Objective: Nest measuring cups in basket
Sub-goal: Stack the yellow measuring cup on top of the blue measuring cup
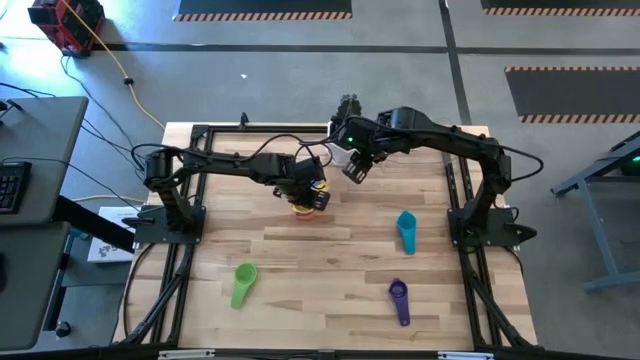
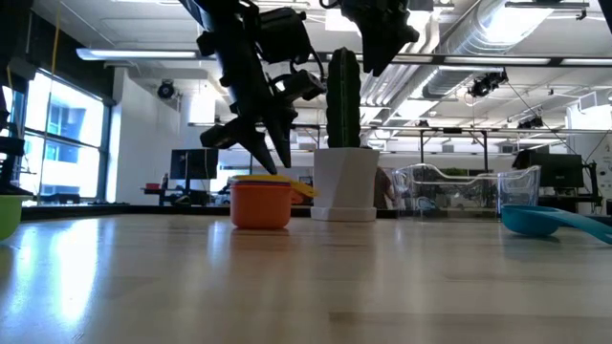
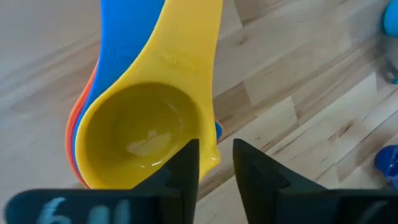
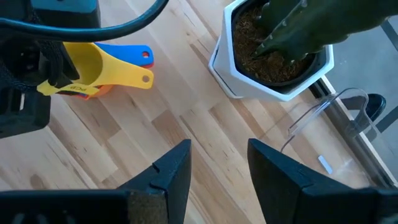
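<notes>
A yellow cup (image 3: 143,124) sits nested in a blue cup (image 3: 124,37), which sits in an orange-red cup (image 2: 260,205) standing on the table at mid-back (image 1: 305,206). My left gripper (image 3: 216,163) is open just above this stack, its fingers astride the yellow cup's rim. My right gripper (image 4: 219,168) hangs open and empty, higher up, to the right of the stack and the cactus pot (image 4: 273,56). The clear basket (image 4: 317,115) stands beside the pot. A teal cup (image 1: 406,232), a green cup (image 1: 243,283) and a purple cup (image 1: 400,300) lie apart on the table. My left gripper comes slanting down from above at the yellow cup's rim (image 3: 211,155), on the side away from its handle. One finger stands inside the bowl and one outside. Whether either touches the rim I cannot tell. The nested stack rests upright on the table.
The white pot with the cactus (image 2: 344,182) stands close behind the stack, with the basket (image 2: 449,191) to its right at the far edge. Bare wood lies between the stack and the loose cups nearer the front.
</notes>
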